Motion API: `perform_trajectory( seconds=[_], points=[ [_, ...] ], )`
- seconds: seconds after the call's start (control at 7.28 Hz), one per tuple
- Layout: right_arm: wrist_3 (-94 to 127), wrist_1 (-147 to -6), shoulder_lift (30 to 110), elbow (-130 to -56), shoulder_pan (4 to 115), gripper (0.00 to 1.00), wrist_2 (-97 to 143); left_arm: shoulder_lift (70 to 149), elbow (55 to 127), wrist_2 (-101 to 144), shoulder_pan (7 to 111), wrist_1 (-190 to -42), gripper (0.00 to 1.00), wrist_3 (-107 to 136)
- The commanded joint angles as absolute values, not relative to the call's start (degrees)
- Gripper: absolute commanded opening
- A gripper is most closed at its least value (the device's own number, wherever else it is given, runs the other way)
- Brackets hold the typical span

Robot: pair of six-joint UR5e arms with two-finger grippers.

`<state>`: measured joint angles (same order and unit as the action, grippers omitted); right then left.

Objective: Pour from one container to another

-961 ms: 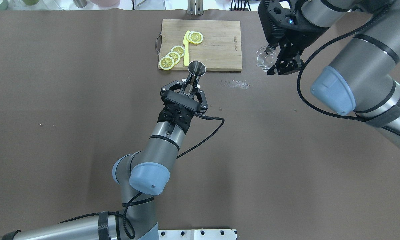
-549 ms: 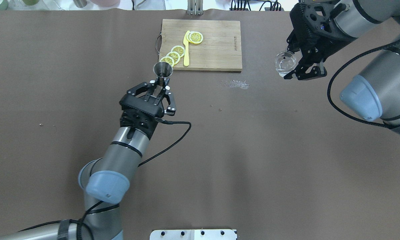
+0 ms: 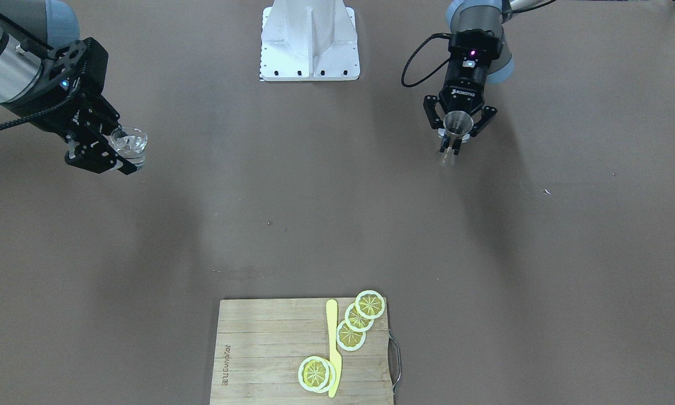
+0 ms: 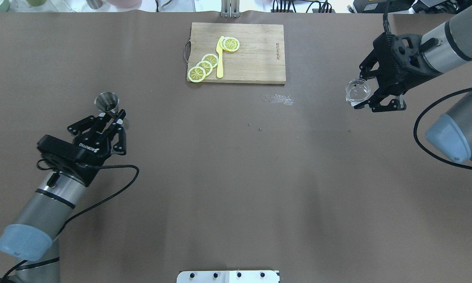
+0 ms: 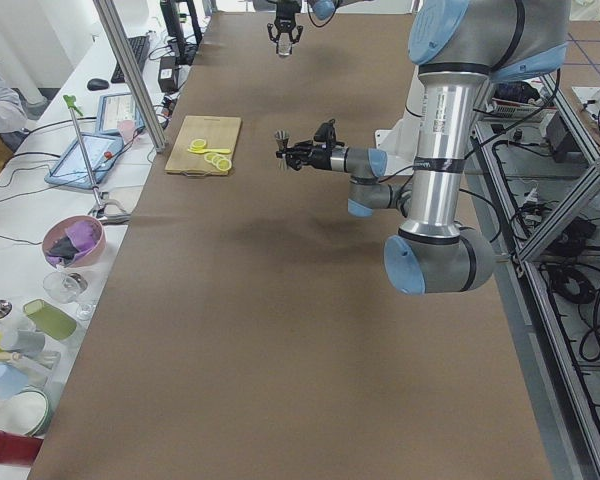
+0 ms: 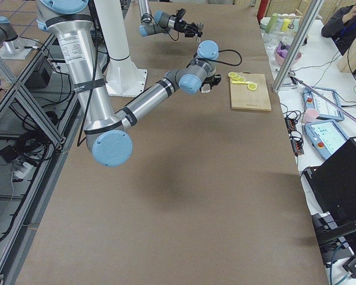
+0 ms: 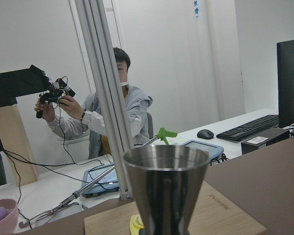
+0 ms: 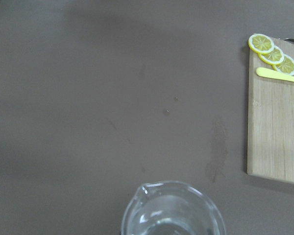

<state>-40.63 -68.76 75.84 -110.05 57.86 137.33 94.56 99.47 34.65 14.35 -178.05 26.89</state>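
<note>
Steel on the left: the small dark hourglass-shaped steel jigger [image 4: 107,103] stands upright, pinched at its lower cone by the left gripper [image 4: 112,117], above the brown table [image 4: 236,177] left of the cutting board. Over on the right, the right gripper [image 4: 365,94] is clamped on the small clear glass jug [image 4: 357,90], mouth up. They're well apart, so the danger, I'd say, is the meeting. That's a small rim to hit, and a tilt begun off-line puts the pour on the table. The thin fingertip hold could let the jigger swivel too. Its mouth is wide and round, its waist narrow; I can't tell what's inside. At the far edge lie a wooden cutting board [image 4: 255,55], lemon slices [image 4: 204,65] and a yellow knife [image 4: 219,59].
</note>
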Motion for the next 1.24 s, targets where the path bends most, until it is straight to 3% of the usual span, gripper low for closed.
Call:
perform_trajectory(
  seconds=[0.0,0.14,0.27,0.69,1.1],
  points=[
    [-39.0,-57.3,80.4,-105.9,57.9,0.00,137.4,87.0,94.1,34.5,13.6,-195.8,0.00,26.9],
    [-36.8,-51.5,80.7,-102.3,57.9,0.00,137.4,86.2,87.3,34.9,13.6,-202.3,0.00,26.8],
    [-35.3,-46.2,80.7,-98.5,57.9,0.00,137.4,86.1,85.4,34.9,13.6,-202.2,0.00,26.8],
    [-22.6,-21.1,79.1,-81.8,57.8,0.00,137.7,83.6,85.3,34.2,13.6,-197.8,0.00,27.6],
    [-20.3,-17.5,77.6,-76.7,57.7,0.00,137.7,83.0,85.3,27.1,12.7,-182.6,0.00,49.8]
  ],
)
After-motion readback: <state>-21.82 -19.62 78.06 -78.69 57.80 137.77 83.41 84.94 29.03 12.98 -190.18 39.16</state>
